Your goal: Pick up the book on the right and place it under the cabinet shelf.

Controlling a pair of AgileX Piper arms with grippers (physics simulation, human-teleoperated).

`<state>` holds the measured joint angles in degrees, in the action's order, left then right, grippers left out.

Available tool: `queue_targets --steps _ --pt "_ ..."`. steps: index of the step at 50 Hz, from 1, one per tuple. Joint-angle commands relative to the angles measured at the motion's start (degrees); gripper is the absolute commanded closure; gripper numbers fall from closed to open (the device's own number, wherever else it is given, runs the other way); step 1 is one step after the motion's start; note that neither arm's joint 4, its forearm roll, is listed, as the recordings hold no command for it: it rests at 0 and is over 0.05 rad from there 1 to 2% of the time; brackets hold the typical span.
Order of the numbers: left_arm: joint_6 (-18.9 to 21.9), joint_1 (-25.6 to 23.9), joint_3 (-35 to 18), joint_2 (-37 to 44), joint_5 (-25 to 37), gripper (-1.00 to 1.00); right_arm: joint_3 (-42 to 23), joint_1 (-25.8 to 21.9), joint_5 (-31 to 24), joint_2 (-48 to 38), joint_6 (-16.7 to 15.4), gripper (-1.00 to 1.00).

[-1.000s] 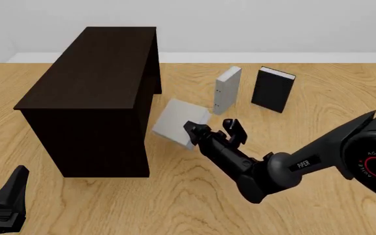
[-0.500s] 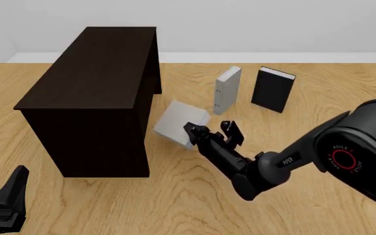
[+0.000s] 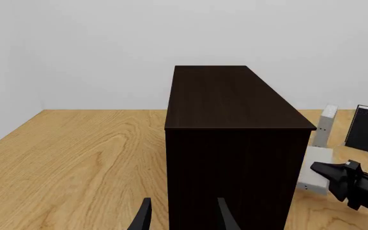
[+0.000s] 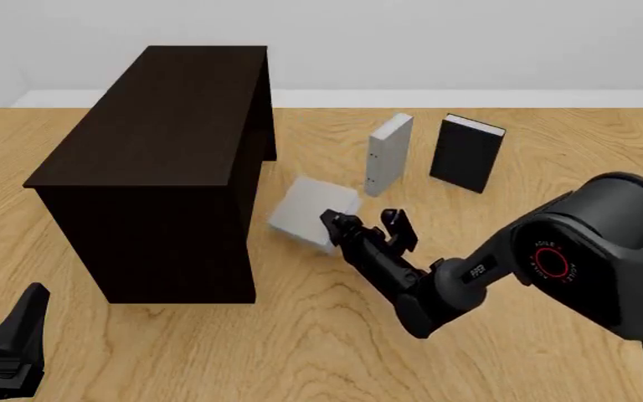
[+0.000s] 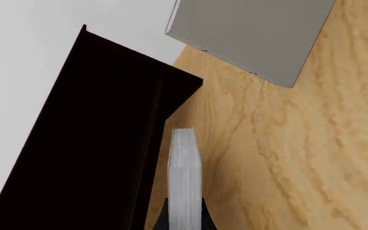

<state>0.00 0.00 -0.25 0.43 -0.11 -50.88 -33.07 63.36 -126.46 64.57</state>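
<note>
Front view: broad pale grey book [image 4: 308,210], white page edges.

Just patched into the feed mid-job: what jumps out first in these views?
The big dark cabinet shelf dominates the table's left half. Right beside its right side, the right gripper holds the broad grey book tilted just off the table, its fingers clamped on the book's near edge. Behind them stand a slimmer grey book and a black book, while the left gripper idles at the near left corner.
</note>
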Motion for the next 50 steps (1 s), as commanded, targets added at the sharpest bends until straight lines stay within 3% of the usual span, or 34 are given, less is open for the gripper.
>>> queue_targets --steps 1,9,35,36,50 --pt "0.0 0.0 0.0 0.0 0.0 -1.0 -3.2 1.7 -2.5 -5.5 2.1 1.0" --pt "0.0 0.0 0.0 0.0 0.0 -1.0 -4.7 1.8 -2.7 -8.5 4.1 1.0" --pt "0.0 0.0 0.0 0.0 0.0 -1.0 -5.0 3.0 -4.2 -10.5 4.9 1.0" --pt "0.0 0.0 0.0 0.0 0.0 -1.0 -5.0 3.2 -4.3 -10.4 4.9 -1.0" --pt "0.0 0.0 0.0 0.0 0.0 -1.0 -3.5 4.0 -5.1 -7.9 3.8 -1.0"
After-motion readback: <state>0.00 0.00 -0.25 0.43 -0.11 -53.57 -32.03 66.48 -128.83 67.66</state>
